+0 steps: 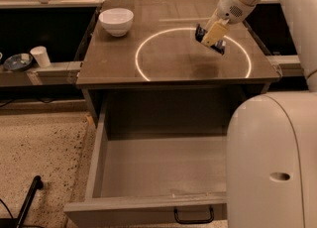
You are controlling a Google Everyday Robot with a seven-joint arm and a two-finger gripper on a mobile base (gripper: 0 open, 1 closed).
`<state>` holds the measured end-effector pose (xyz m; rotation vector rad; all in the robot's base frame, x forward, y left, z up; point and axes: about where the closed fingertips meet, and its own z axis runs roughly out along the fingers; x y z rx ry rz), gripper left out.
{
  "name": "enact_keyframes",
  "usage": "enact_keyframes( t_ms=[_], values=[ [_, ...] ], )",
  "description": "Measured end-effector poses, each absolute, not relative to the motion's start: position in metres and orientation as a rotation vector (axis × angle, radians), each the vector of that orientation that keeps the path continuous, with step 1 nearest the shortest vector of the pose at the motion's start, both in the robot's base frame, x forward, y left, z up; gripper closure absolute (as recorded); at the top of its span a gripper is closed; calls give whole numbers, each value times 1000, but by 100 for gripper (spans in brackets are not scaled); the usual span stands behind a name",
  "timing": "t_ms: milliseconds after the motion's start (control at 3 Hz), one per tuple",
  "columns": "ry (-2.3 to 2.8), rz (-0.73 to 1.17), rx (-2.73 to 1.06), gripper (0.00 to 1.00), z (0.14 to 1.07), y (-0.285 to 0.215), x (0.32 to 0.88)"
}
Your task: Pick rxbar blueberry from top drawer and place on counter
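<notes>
Reaching over counter (114, 63), gripper (211, 38) sat inside right part of light ring (143, 68), fingers opening at rxbar blueberry (218, 48) — dark wrapper stuck out both sides. Bar touching surface or not: could not tell. White bowl (116, 21) at far-left corner, well apart. Top drawer (148, 207) stood open below — robot's pale body (272, 162) hid its right part.

Counted on record: one counter (109, 58) bearing one light ring (136, 58), and one drawer (158, 170) with one handle (194, 217). There was one bowl (116, 21), one cup (40, 56), one dish (17, 62) and one bar (220, 48). One gripper (210, 38) hung over the counter inside the ring's right half, opening at the bar.
</notes>
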<state>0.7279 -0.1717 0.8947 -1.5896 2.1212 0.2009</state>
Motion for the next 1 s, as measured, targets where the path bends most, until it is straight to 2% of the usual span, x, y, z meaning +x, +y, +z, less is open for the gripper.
enact_keyframes(
  t_ms=[333,667,1000],
  values=[
    [2113,217,-1585,4,895,-171,727],
    [2000,419,-1525,0,896,-170,719],
    [1785,446,-1416,0,948,-222,696]
  ],
)
